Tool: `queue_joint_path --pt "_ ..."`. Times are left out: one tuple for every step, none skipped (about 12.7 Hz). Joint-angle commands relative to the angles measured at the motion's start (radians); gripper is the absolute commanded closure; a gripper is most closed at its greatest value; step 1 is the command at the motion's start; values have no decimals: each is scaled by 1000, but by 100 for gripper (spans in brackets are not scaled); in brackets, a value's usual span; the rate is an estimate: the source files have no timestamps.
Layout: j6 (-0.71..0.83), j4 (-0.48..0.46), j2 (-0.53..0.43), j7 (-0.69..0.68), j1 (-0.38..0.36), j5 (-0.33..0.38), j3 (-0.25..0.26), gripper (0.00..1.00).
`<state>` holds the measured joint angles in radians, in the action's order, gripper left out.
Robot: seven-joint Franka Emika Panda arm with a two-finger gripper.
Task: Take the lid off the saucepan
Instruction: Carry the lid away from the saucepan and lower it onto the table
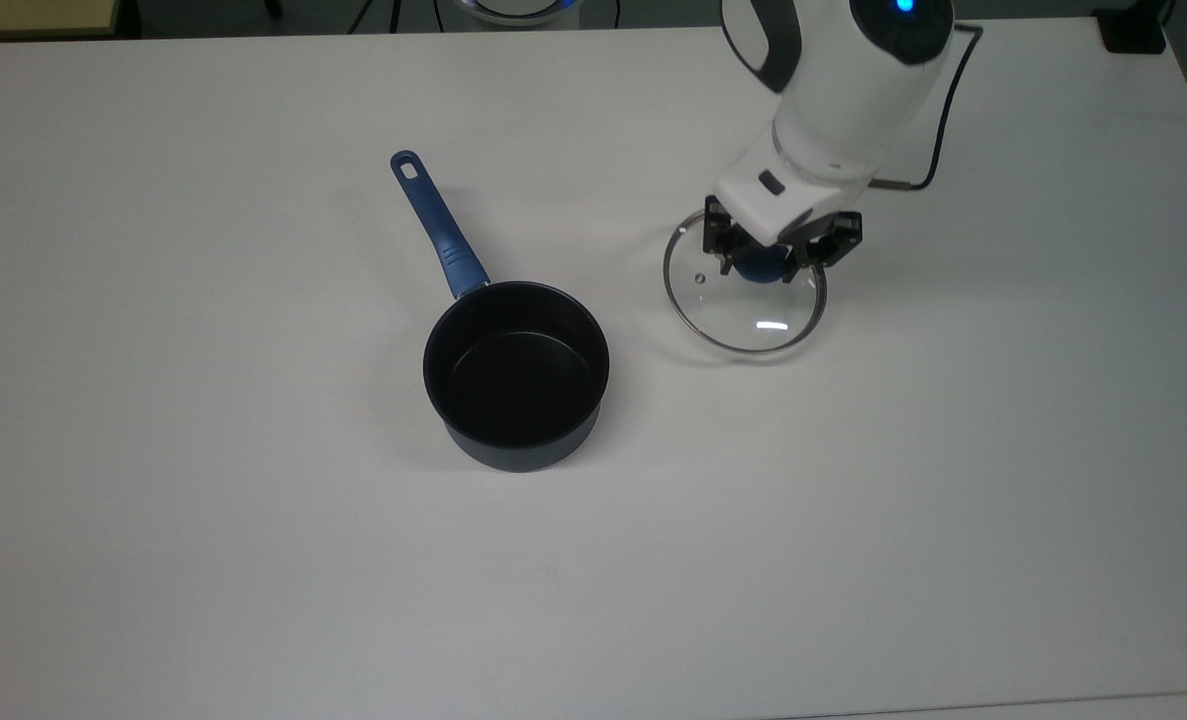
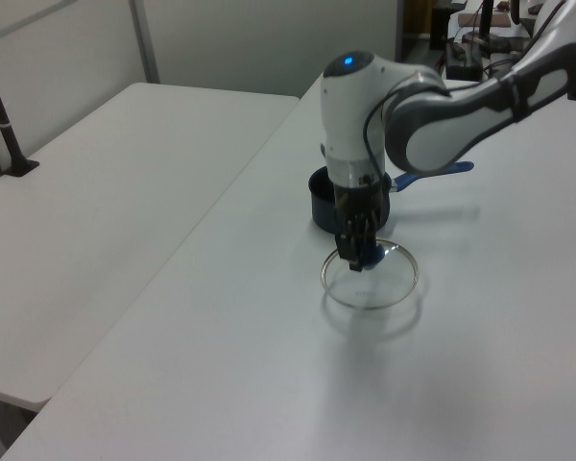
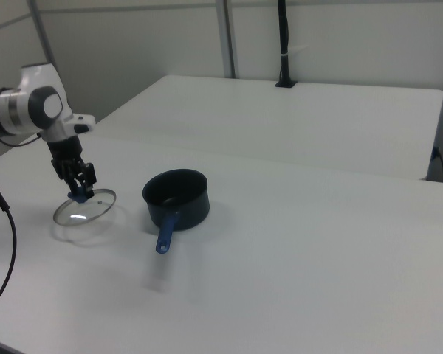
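Two task items are apart from each other: the saucepan on the white table (image 1: 253, 560) and the lid (image 1: 746, 296) held just above it. You are looking at the saucepan uncovered, its black inside open to the top view, with its blue handle (image 1: 438, 226) pointing toward the top view's upper left. In the right view the saucepan (image 3: 176, 198) is standing just right of the lid (image 3: 84, 207), handle toward the camera.

The lid is hanging to the top view's right of the saucepan, clearly separated from it by bare table. Your gripper (image 1: 775, 252) is reaching down over the lid's blue knob (image 1: 761, 266), and its jaws are holding that knob from both sides. The glass disc is hanging level beneath it. In the left view the lid (image 2: 370, 279) is casting a shadow just below itself, so it is a little above the table.

The gripper (image 2: 359, 254) in the left view is pointing straight down, with the saucepan (image 2: 323, 195) partly hidden behind the arm. In the right view the gripper (image 3: 80, 187) is standing upright over the lid's knob.
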<state>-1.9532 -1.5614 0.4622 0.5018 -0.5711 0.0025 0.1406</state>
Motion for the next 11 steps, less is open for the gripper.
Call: queue_joint_path --pt "-41 -22 19 23 -19 14 8 41" --pt "-41 -22 22 23 -16 14 2 41" --pt "-41 -22 22 23 -9 13 -9 41" --pt "-41 -23 24 21 -4 13 -13 41" --pt "-41 -26 27 21 -4 11 -16 41" --pt "-41 -31 29 18 -3 10 -18 39" --pt "-41 -39 30 15 -3 5 -18 38" --pt "-41 -46 30 11 -3 2 -18 36" --pt "-41 -52 30 3 -3 2 -18 35" --pt "-41 -52 30 0 -1 2 -18 35" --pt "-39 -52 29 -6 -1 2 -16 34"
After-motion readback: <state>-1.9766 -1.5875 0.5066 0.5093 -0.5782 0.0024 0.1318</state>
